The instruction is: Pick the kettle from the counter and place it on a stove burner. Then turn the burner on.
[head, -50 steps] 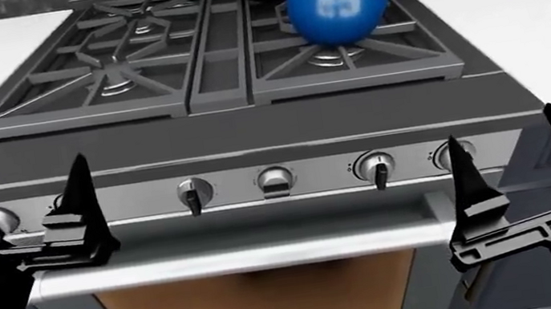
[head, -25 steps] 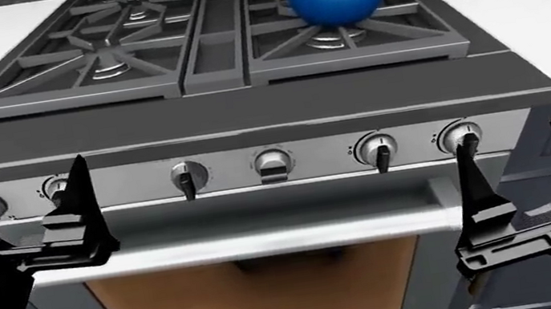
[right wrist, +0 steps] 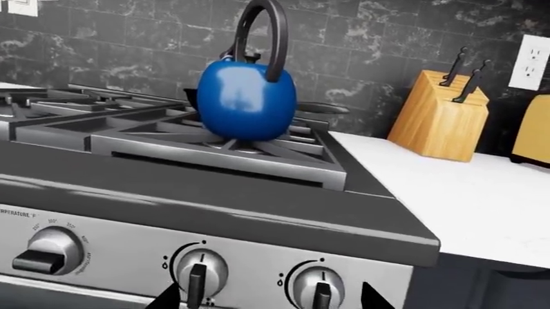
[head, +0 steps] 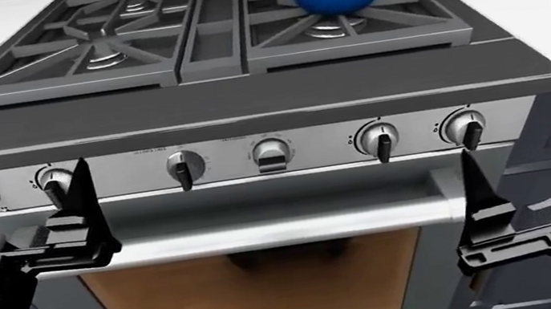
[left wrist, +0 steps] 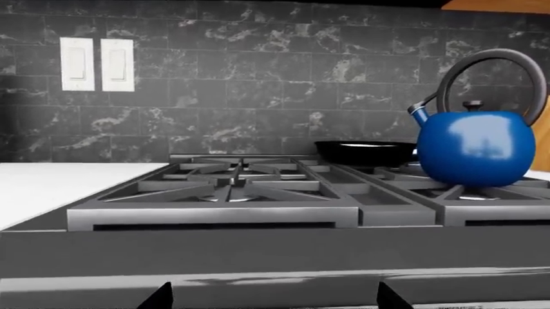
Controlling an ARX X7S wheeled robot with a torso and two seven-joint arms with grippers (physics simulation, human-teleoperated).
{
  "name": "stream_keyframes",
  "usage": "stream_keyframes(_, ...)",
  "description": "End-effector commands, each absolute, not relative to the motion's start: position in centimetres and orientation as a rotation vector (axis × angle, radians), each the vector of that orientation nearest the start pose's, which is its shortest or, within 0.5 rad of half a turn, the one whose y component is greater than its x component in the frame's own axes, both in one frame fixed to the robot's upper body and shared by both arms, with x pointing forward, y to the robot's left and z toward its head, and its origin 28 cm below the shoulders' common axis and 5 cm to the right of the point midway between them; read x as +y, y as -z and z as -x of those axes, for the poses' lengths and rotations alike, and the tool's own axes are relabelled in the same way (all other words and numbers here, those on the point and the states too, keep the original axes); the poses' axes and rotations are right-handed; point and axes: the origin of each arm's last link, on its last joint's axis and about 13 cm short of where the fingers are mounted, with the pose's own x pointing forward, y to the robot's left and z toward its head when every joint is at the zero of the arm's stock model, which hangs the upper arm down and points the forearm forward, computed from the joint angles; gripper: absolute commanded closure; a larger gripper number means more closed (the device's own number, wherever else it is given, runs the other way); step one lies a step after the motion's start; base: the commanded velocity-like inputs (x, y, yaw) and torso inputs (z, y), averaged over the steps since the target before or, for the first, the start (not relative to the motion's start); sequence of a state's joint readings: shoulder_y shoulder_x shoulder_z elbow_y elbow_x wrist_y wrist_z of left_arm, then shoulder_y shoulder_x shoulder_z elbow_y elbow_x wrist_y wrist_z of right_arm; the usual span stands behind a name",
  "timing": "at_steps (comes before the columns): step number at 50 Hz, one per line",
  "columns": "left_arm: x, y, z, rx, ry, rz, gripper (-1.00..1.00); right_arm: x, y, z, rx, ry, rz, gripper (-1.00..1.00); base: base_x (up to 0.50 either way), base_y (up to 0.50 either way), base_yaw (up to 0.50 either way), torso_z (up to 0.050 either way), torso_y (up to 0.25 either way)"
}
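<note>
The left gripper stands with its jaws spread wide and empty, low in front of the stove, level with the knob row at the stove's left end. The right gripper is likewise spread wide and empty, below and just beside the rightmost knob. Neither touches a knob.

The kettle sits upright on the grate over the front right stove burner, handle arched overhead, spout turned to the rear. A black frying pan rests behind it on the rear right grate. The two left burners carry nothing.

The white counter flanks the stove on both sides. On its right side a wooden knife block stands against the wall, beside a wall outlet. The backsplash is dark grey marbled tile, with a pair of white switches to the left of the stove. The oven door shows an amber window under a steel bar handle.
</note>
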State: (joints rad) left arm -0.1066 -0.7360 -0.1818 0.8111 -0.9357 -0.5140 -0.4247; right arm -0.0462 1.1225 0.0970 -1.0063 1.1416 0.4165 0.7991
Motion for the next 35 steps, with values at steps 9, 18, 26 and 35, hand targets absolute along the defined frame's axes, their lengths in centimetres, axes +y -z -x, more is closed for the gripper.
stream_keyframes(9,27.9,-20.0,-18.1,-0.269,0.068,0.016,-1.00,-16.3,-21.4,-14.7,-0.055,0.068,0.091,-1.00,0.00,0.00,0.00,0.000,0.000)
stream_keyframes(18,27.8,-20.0,-18.1,-0.269,0.071,0.017,-1.00,-16.5,-21.8,-15.8,0.017,0.087,0.074,-1.00,0.00,0.00,0.00,0.000,0.000)
stream_keyframes(26,27.7,-20.1,-18.2,-0.271,0.071,0.017,-1.00,-17.0,-22.1,-16.6,0.044,0.094,0.098,-1.00,0.00,0.00,0.00,0.000,0.000)
stream_keyframes(35,27.8,-19.9,-18.3,-0.269,0.061,0.008,-1.00,-17.6,-21.9,-17.4,0.059,0.085,0.106,-1.00,0.00,0.00,0.00,0.000,0.000)
